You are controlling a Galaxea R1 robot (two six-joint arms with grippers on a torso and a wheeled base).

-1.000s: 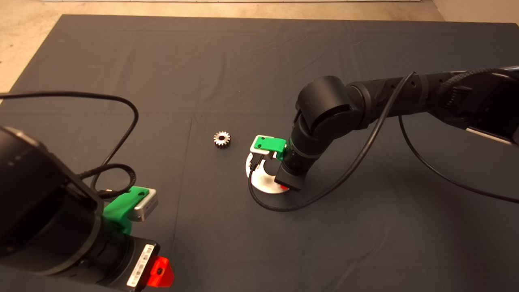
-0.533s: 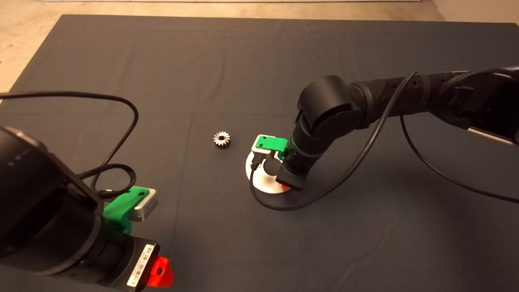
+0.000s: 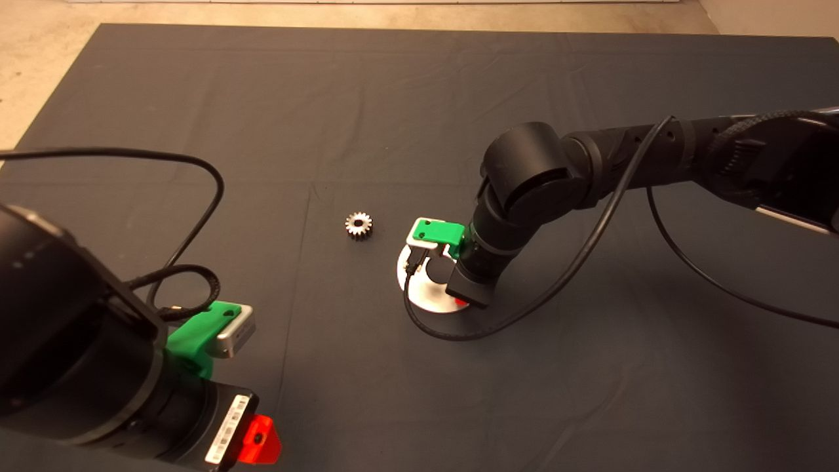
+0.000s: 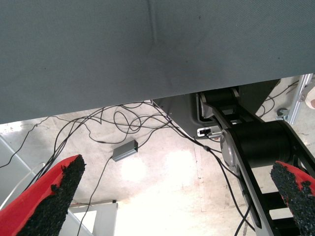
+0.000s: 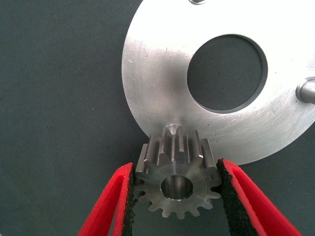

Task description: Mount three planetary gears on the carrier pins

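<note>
Over the round carrier disc (image 3: 427, 299), near the middle of the dark mat (image 3: 419, 118), the right pincer (image 5: 178, 189) is clenched on a planetary gear (image 5: 177, 179). Its black pads (image 5: 225, 196) press on opposite sides of the teeth. In the right wrist view the gear's bore faces the camera and the gear hangs at the disc's rim, right by one carrier pin (image 5: 173, 129) whose tip shows just past the teeth; whether gear and pin touch cannot be told. A second pin (image 5: 306, 90) stands at the far side of the disc's central hole (image 5: 227, 72), and a third pin (image 5: 198, 1) shows only in part at the picture's edge. None of these three pins carries a gear.

A second planetary gear (image 3: 358, 225) lies flat on the mat, near the disc on the side toward the left arm, apart from it and untouched.

The left pincer (image 3: 259, 440) waits well away from the disc at the mat's near left corner, its fingers (image 4: 49, 196) spread wide with nothing between them. Its wrist view shows the mat's edge, the floor (image 4: 162, 196) beyond, loose cables (image 4: 98, 123) and a small grey box (image 4: 124, 150).
</note>
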